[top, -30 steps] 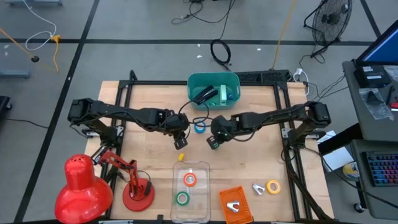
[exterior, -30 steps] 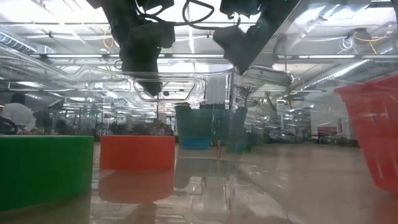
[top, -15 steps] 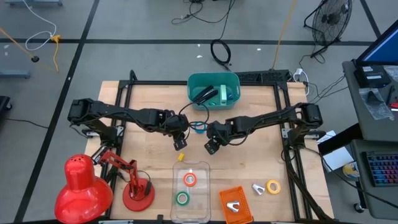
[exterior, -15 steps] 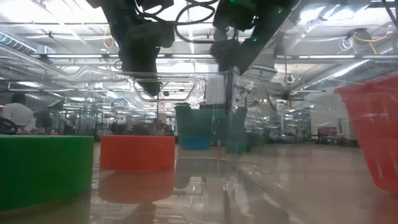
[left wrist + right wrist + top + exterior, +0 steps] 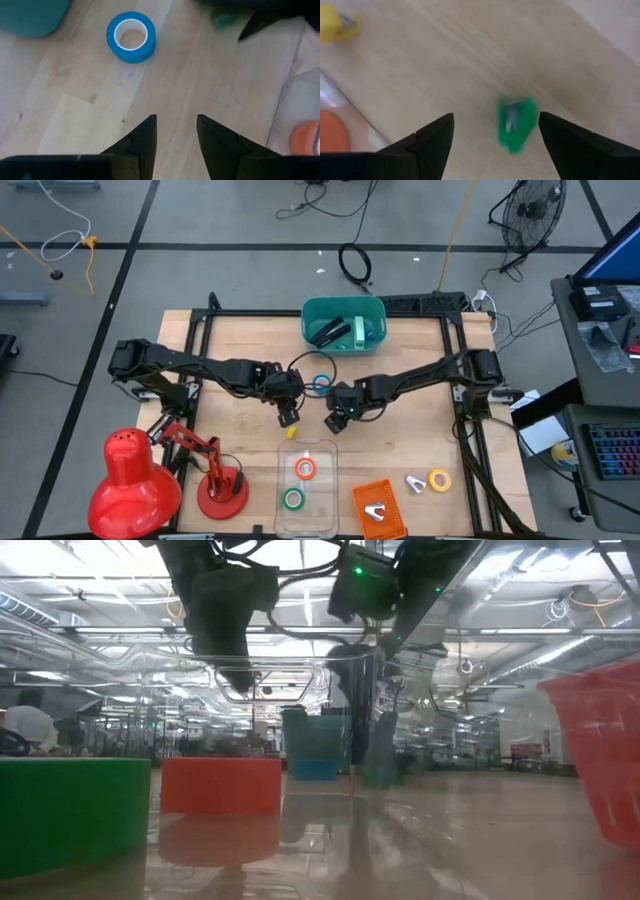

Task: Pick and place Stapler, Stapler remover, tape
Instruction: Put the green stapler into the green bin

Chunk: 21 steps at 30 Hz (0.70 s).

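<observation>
Tape rolls scattered over the worktop (image 5: 240,410).
Blue tape (image 5: 131,36) lies beside the teal bin (image 5: 343,323); left gripper (image 5: 175,131) narrowly open, right gripper (image 5: 495,131) wide above a green piece (image 5: 516,124).

No legible text, perhaps from blur.

The counter (image 5: 250,330) has a pale wood top inside a black metal frame. It stands on a grey floor (image 5: 200,220) marked with dark straight lines. A black cable coil (image 5: 355,263) lies on the floor behind the counter. A floor fan (image 5: 528,210) stands at the rear right. A red desk lamp (image 5: 130,475) sits at the counter's front left corner. A keyboard (image 5: 612,452) lies on a side desk at the right. In the low view, bright ceiling lights (image 5: 560,610) run overhead.
</observation>
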Tool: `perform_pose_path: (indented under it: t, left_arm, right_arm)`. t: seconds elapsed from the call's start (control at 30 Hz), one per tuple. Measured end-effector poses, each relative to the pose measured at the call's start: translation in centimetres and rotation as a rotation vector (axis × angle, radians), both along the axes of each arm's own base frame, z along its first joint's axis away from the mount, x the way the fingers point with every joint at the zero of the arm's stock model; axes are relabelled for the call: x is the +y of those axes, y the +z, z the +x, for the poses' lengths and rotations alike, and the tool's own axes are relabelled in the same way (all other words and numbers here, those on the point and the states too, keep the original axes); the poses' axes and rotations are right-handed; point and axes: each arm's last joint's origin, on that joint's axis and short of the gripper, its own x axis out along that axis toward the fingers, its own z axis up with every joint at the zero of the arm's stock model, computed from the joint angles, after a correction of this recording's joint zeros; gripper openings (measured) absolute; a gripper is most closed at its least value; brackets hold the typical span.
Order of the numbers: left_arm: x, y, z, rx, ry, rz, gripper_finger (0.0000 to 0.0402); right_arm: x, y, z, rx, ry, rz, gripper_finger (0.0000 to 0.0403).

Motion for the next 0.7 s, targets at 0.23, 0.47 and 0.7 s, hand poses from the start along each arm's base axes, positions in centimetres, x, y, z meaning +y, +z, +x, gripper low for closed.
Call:
perform_pose_path:
  t: [0.23,0.47,0.7]
  left_arm:
    - [-0.4,0.0,0.0,-0.001,0.003,-0.008,0.0140]
    - [-0.3,1.3,-0.5,-0.061,0.026,-0.014,0.0140]
    - [0.7,4.0,-1.6,-0.192,0.067,-0.023,0.0140]
  right_arm:
    - [0.2,-1.2,0.1,0.041,0.006,-0.012,0.0251]
    - [0.1,-1.3,-0.1,0.058,-0.003,-0.050,0.0166]
    - [0.2,-1.3,0.3,0.018,0.012,-0.026,0.0057]
